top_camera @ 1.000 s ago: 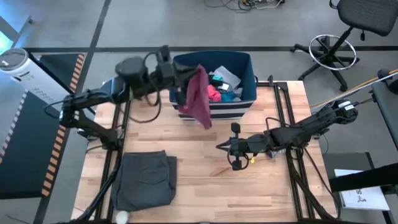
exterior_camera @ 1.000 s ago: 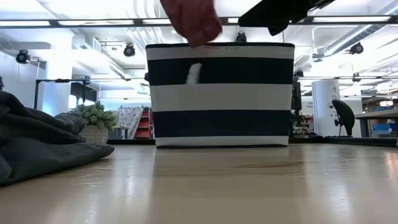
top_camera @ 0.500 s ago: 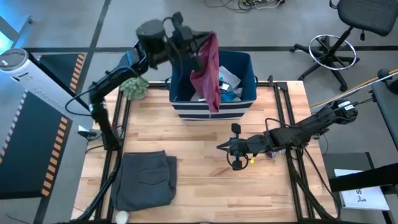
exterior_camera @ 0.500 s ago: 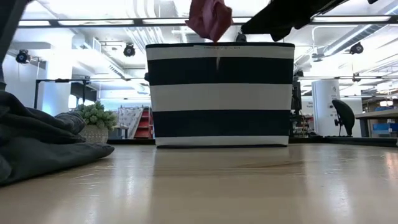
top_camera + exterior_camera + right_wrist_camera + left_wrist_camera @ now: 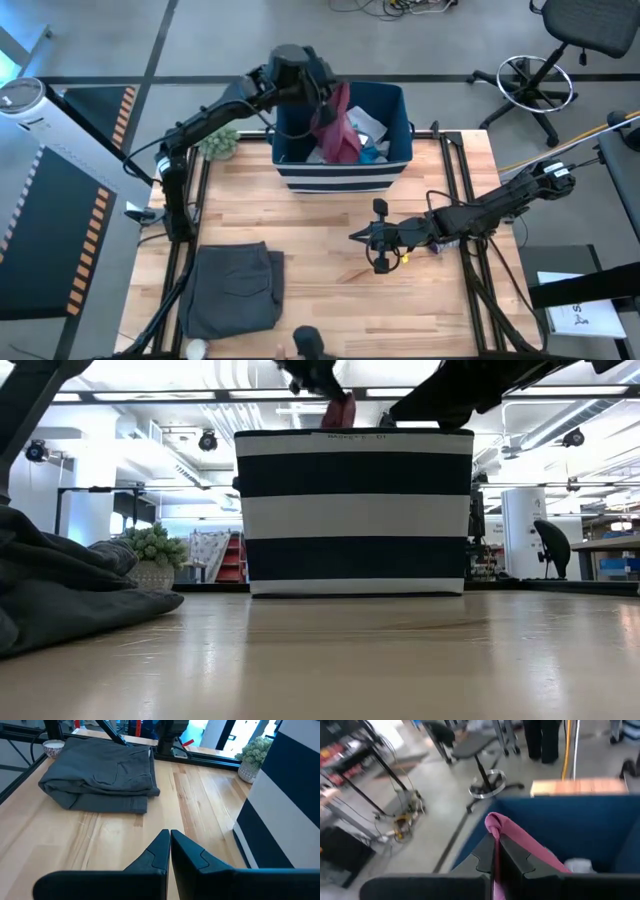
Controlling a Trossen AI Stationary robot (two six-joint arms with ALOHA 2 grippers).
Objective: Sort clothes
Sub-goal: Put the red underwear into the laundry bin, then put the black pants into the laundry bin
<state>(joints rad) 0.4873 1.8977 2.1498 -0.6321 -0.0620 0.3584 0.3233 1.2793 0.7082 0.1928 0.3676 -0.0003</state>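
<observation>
My left gripper (image 5: 322, 95) is shut on a maroon garment (image 5: 338, 128) above the navy fabric bin with white stripes (image 5: 345, 178) at the table's far edge. The garment hangs down into the bin, where white, teal and pink pieces (image 5: 362, 135) lie. A folded dark grey garment (image 5: 232, 288) lies flat on the table at the near left. My right gripper (image 5: 352, 237) is shut and empty, well above the table's middle. My left gripper pinches a bunched fold at the maroon garment's top (image 5: 495, 826) between its two fingers. The cloth drapes over the fingertips and hangs slack below them into the bin (image 5: 340, 140).
A small potted plant (image 5: 216, 140) stands at the table's far left, beside the bin. A dark round object (image 5: 308, 342) shows at the table's near edge. Bare wood lies between the bin and the grey garment. An office chair (image 5: 560, 50) stands beyond the table.
My left gripper has swung from the bin's left side toward the right and the far edge, to above the bin, keeping its hold. The maroon garment, which hung above the bin, now hangs inside the bin.
</observation>
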